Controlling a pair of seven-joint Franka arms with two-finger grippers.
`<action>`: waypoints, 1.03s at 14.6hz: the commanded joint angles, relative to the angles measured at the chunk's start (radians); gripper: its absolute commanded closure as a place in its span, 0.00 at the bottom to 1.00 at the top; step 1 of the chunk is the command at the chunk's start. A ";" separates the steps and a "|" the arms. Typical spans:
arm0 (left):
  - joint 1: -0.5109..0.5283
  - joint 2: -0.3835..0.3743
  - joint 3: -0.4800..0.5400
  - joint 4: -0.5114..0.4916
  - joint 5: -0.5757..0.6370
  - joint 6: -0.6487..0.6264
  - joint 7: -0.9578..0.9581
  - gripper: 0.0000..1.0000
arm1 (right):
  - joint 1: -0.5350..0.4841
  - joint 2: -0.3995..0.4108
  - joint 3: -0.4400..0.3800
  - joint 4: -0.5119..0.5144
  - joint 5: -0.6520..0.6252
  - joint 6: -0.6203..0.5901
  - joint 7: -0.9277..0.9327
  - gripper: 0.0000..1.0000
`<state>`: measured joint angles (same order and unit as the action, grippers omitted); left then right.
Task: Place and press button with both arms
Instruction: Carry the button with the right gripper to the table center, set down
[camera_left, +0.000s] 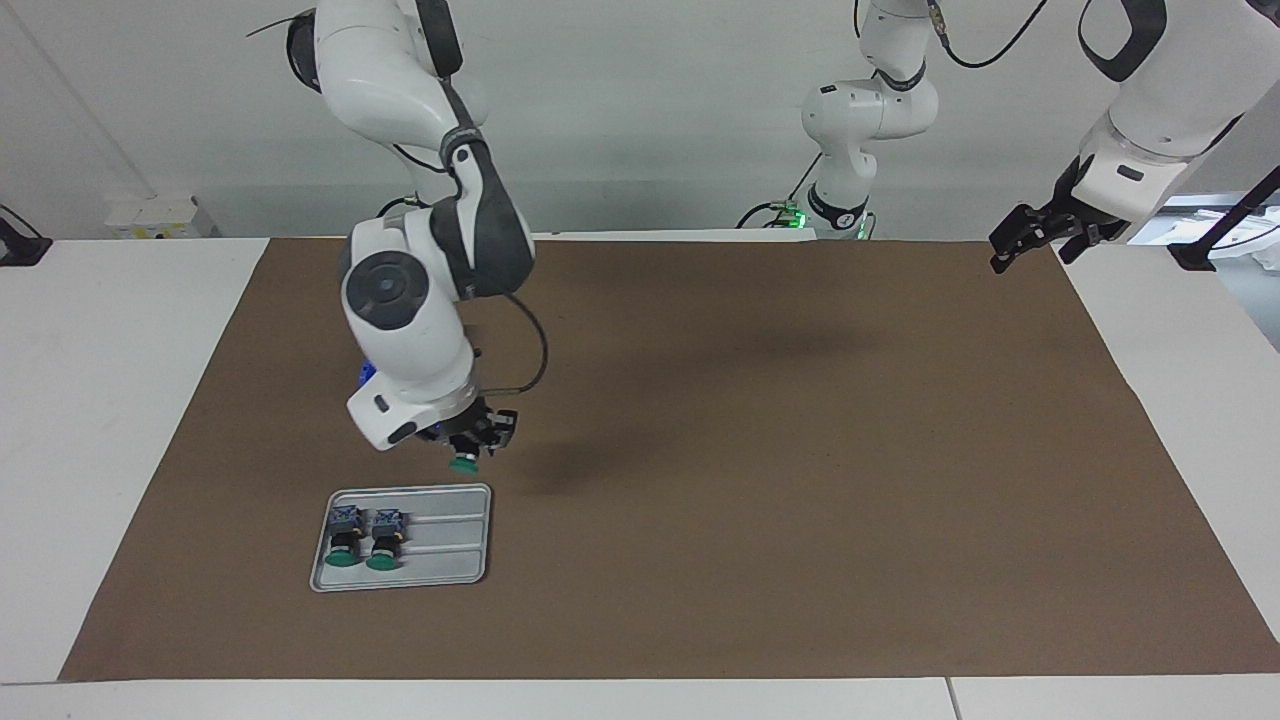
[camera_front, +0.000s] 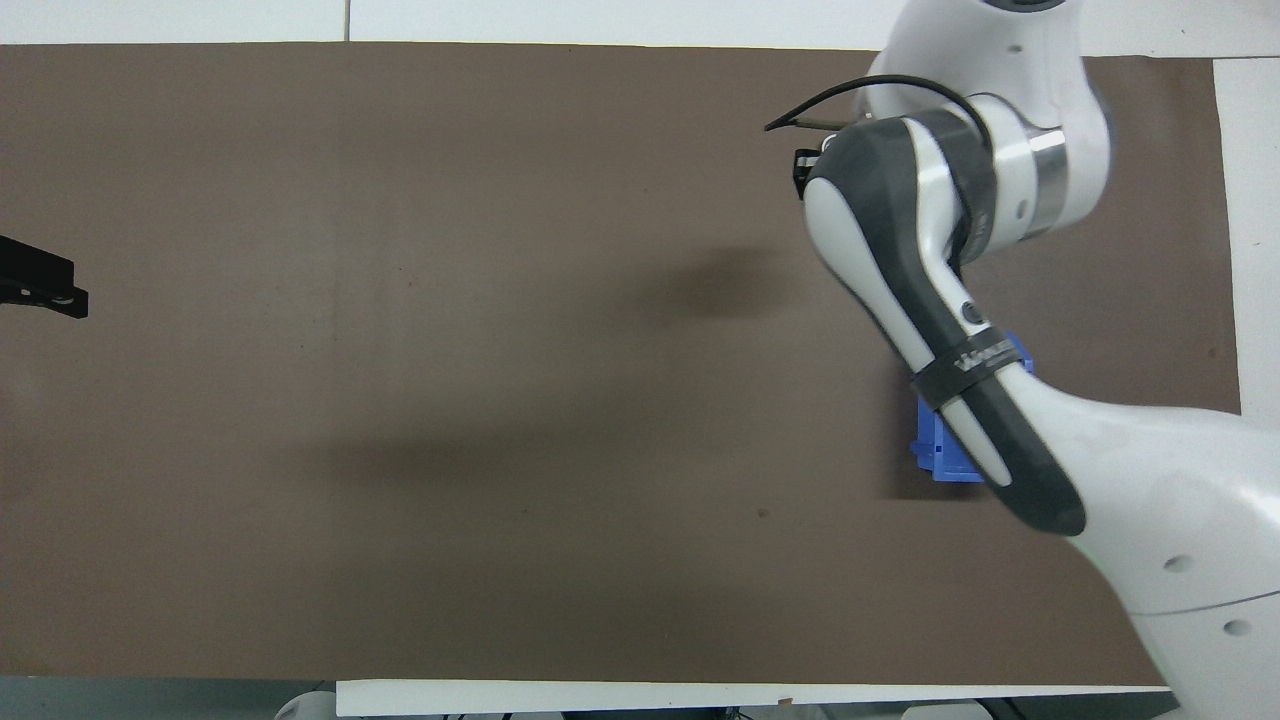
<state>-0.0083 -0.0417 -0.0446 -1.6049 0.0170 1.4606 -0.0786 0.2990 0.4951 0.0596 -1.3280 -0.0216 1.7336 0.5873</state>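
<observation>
Brown paper (camera_left: 760, 480) covers the table; the right claw (camera_left: 466, 447), above the grey tray (camera_left: 455, 545), grips a button (camera_left: 463, 464), while the left claw (camera_left: 1030, 240) waits, fully spread and empty.

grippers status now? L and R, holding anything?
Left gripper: open, empty, waiting over the mat's edge.
Right gripper: shut on a button, green cap down, over the mat just beside the tray.

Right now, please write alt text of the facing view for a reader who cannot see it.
The right gripper holds a green-capped button well above the brown mat, near a grey tray with two more buttons. The left gripper waits raised at the mat's corner.
</observation>
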 joint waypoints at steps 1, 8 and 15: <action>-0.001 -0.004 0.006 -0.006 -0.005 0.004 0.005 0.00 | 0.099 -0.015 -0.004 -0.042 -0.008 0.012 0.278 1.00; -0.013 -0.009 0.003 -0.006 -0.005 0.003 0.000 0.00 | 0.262 0.014 0.012 -0.132 0.017 0.185 1.223 0.94; -0.015 -0.009 0.002 -0.006 -0.005 0.012 0.011 0.00 | 0.324 0.134 0.014 -0.135 0.098 0.373 1.457 0.90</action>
<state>-0.0141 -0.0420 -0.0479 -1.6049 0.0170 1.4614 -0.0765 0.6208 0.6237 0.0708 -1.4571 0.0594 2.0899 2.0221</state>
